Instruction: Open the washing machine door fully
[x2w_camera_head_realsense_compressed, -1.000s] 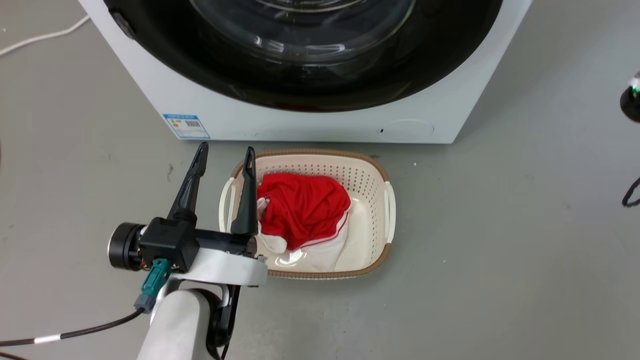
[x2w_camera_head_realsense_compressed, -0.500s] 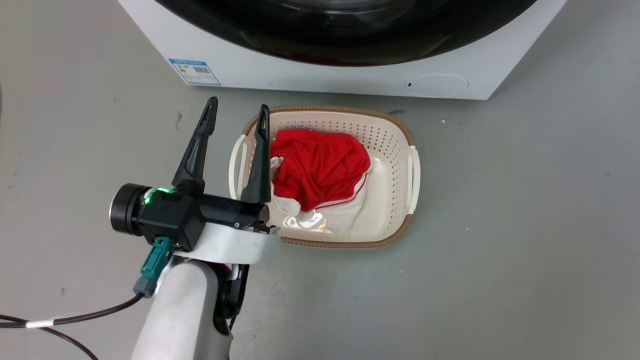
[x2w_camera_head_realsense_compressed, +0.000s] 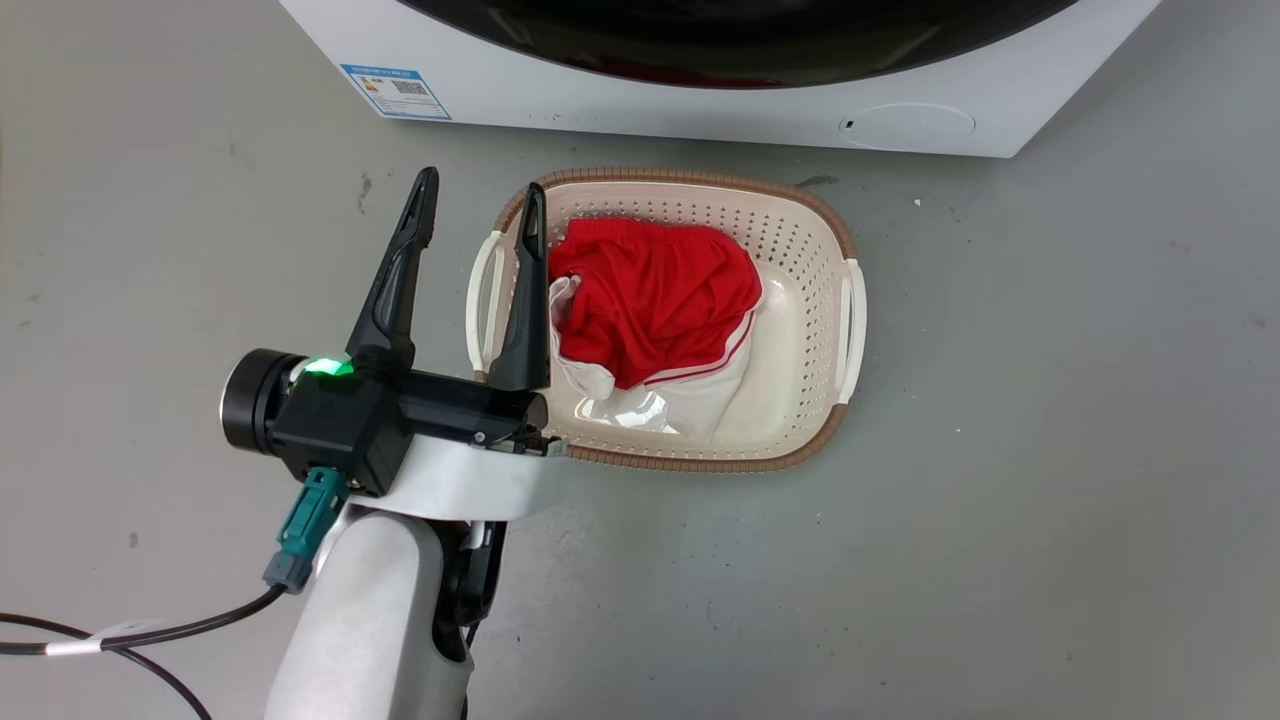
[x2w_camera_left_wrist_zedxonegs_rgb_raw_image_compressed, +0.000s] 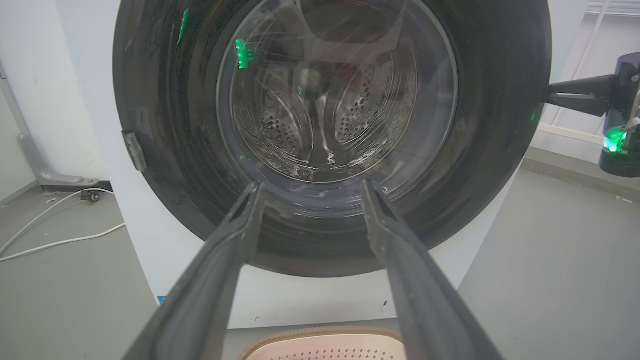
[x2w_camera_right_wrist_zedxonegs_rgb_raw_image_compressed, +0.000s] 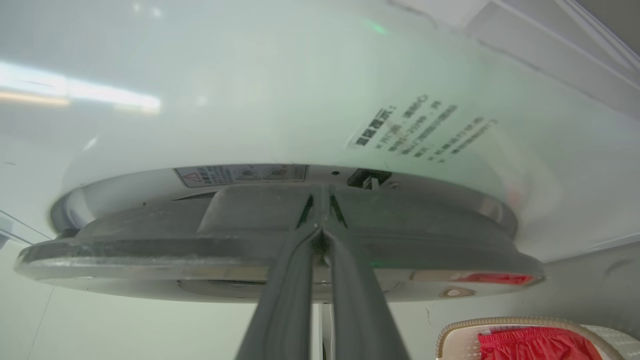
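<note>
- Right end effector (x2w_camera_right_wrist_zedxonegs_rgb_raw_image_compressed: 320, 235) has its two fingers pressed together, tips set into a notch in the edge of the washing machine door (x2w_camera_right_wrist_zedxonegs_rgb_raw_image_compressed: 150, 252). Whether they pinch any part of the rim cannot be told.
- The left end effector (x2w_camera_head_realsense_compressed: 482, 195) is spread and holds nothing. It is poised over the left rim of the laundry basket (x2w_camera_head_realsense_compressed: 800, 250) and points at the door's glass window.
- Over the last second the head view has shifted as a whole. The washing machine (x2w_camera_head_realsense_compressed: 700, 95) has slid to the top edge until only a thin strip of the black door is left. The basket with its red garment (x2w_camera_head_realsense_compressed: 660, 295) has drifted up and to the right.
- The left end effector keeps nearly the same place against the basket, so this is the camera moving, not the things.
- A green light (x2w_camera_head_realsense_compressed: 325, 367) on the left wrist, dark a second ago, is now lit.
- The door sits on the machine's front, with its metal hinge (x2w_camera_left_wrist_zedxonegs_rgb_raw_image_compressed: 134, 150) at the left of the left wrist view.
- From the right wrist, a warning label (x2w_camera_right_wrist_zedxonegs_rgb_raw_image_compressed: 240, 175) and a dark latch opening (x2w_camera_right_wrist_zedxonegs_rgb_raw_image_compressed: 369, 177) show between the rim and the white front. This suggests the door is barely off its catch, so nearly the whole swing is left.
- The shift reads as the body bending or resetting for the pull. The door would likely sweep out over the basket toward the hinge side, where the spread left fingers wait, so that arm may need to clear.
</note>
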